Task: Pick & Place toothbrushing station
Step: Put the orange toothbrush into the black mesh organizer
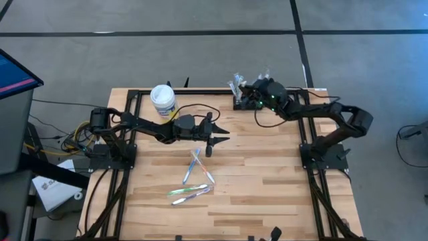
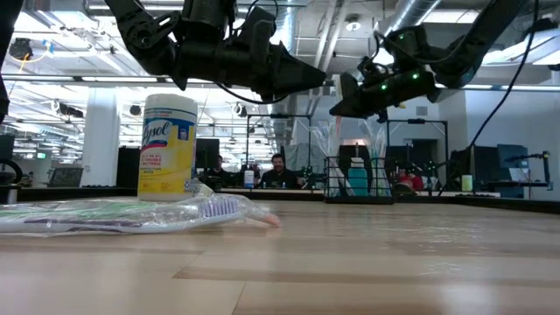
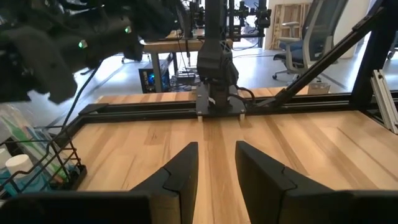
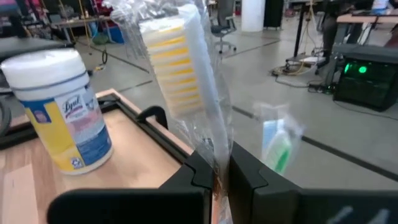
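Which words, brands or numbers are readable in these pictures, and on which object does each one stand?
"Lysol": brand on the yellow label of the white wipes tub, readable in the low and right wrist views.
Smaller print below it on that label: too small and blurred to read.
Wrapped toothbrushes and black wire-mesh caddy: no readable text.

floor: grey concrete with dark lines around you | ceiling: exposed ducts | behind you: office chair, desks

Wooden table carries wrapped toothbrushes, wipes tub, mesh caddy.
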Robot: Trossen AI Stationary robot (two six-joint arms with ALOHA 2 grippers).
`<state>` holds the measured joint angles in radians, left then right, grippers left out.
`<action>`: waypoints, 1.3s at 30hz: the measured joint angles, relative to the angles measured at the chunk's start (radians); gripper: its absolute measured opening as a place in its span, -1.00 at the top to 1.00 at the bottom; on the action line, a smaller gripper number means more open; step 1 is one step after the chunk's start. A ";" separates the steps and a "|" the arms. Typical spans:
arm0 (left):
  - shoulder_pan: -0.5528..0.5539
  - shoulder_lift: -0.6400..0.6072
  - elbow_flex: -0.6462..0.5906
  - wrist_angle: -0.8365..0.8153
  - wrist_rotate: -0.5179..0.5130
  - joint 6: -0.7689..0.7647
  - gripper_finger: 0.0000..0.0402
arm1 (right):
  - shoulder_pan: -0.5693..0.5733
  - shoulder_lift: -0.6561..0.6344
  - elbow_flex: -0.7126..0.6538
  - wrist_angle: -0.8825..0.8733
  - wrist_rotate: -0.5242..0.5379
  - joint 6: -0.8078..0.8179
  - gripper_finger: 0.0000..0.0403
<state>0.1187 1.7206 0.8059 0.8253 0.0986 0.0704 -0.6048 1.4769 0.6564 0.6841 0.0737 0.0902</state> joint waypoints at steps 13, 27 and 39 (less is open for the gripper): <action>-0.003 0.000 0.000 -0.004 0.003 0.002 0.51 | -0.053 0.018 0.003 -0.056 -0.052 0.066 0.92; -0.003 0.000 0.000 -0.003 -0.002 0.003 0.51 | -0.053 0.018 0.003 -0.087 -0.052 0.083 0.89; -0.003 0.000 0.000 -0.003 -0.001 0.003 0.51 | -0.051 0.160 0.002 0.012 -0.051 0.087 0.86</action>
<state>0.1162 1.7206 0.8059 0.8227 0.0978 0.0732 -0.6559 1.6370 0.6580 0.6962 0.0228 0.1771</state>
